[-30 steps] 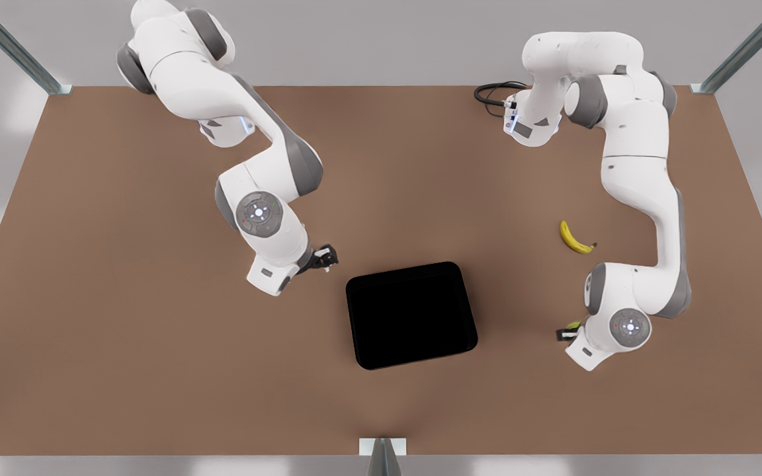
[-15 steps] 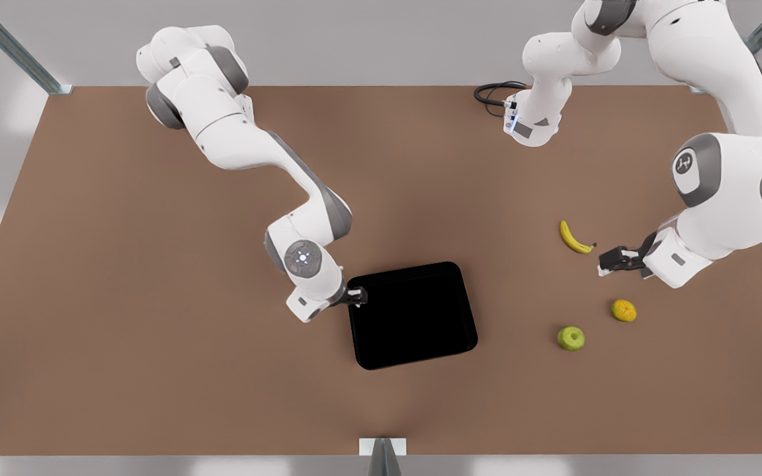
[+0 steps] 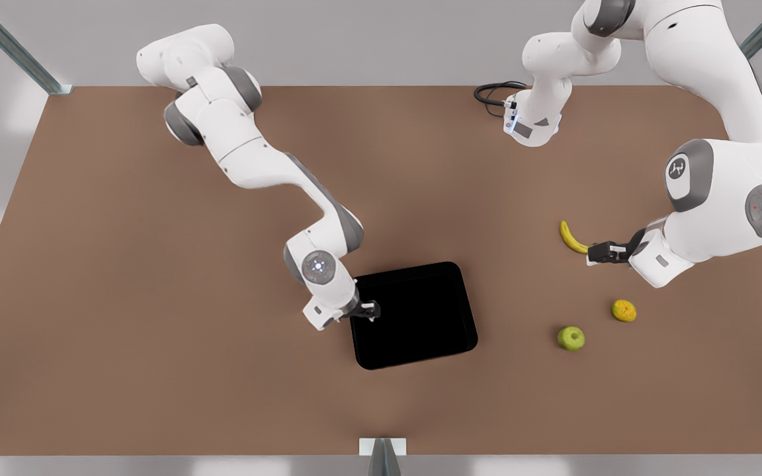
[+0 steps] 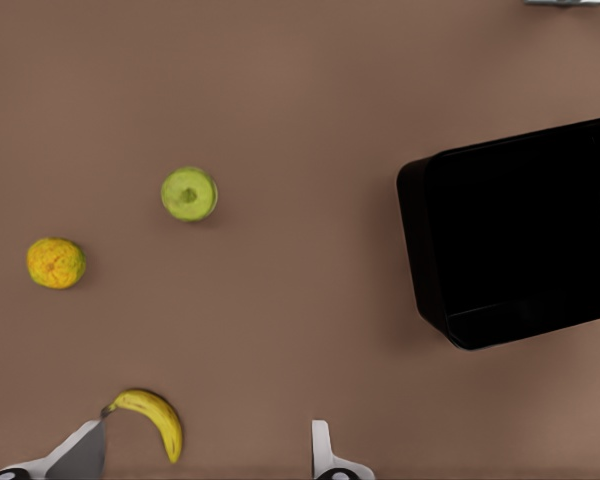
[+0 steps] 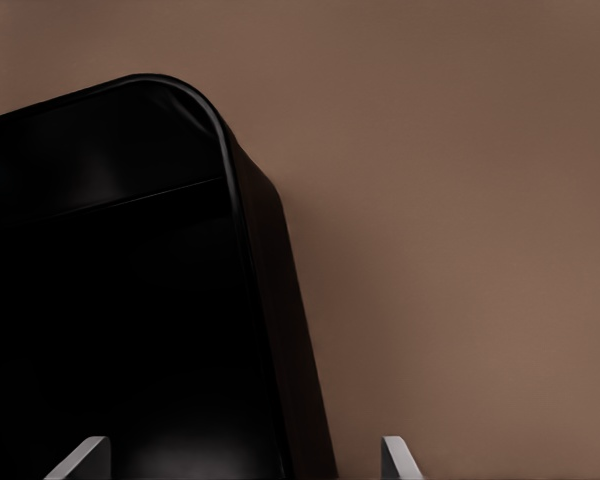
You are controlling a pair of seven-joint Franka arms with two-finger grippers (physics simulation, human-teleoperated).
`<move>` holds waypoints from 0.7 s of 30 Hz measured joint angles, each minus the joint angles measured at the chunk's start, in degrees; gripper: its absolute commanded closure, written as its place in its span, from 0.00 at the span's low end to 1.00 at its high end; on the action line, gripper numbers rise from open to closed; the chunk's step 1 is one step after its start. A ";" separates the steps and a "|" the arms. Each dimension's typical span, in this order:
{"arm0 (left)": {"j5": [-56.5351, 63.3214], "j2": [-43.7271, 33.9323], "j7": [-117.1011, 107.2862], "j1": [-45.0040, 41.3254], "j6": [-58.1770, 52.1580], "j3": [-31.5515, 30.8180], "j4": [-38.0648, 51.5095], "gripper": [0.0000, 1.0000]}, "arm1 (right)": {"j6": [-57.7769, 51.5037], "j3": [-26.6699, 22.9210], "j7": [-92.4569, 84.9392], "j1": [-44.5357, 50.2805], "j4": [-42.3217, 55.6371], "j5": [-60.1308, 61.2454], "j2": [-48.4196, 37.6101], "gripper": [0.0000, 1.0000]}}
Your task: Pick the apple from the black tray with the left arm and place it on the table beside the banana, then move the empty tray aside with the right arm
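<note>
Glossy black tray [image 3: 414, 316] on the matte brown table [image 3: 123, 264]; bumpy-skinned orange fruit [image 3: 624, 310].

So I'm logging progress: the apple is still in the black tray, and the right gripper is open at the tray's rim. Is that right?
Not quite. The apple is out of the black tray, lying on the table below the banana, as the front view shows. The rest holds: the right gripper is open at the tray's rim, one finger either side of it.

I see the black tray [image 3: 414, 315] near the table [image 3: 123, 264] centre, toward its near edge — the apple [image 3: 571, 338] sits well toward the front view's right, a bumpy fruit [image 3: 624, 310] just beyond, the banana [image 3: 572, 238] farther back.
</note>
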 measured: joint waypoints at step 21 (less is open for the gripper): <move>-0.01 -0.20 -0.09 0.00 -0.61 0.00 -0.47 0.00 | 3.40 -1.61 -2.24 0.15 0.07 0.25 1.80 0.65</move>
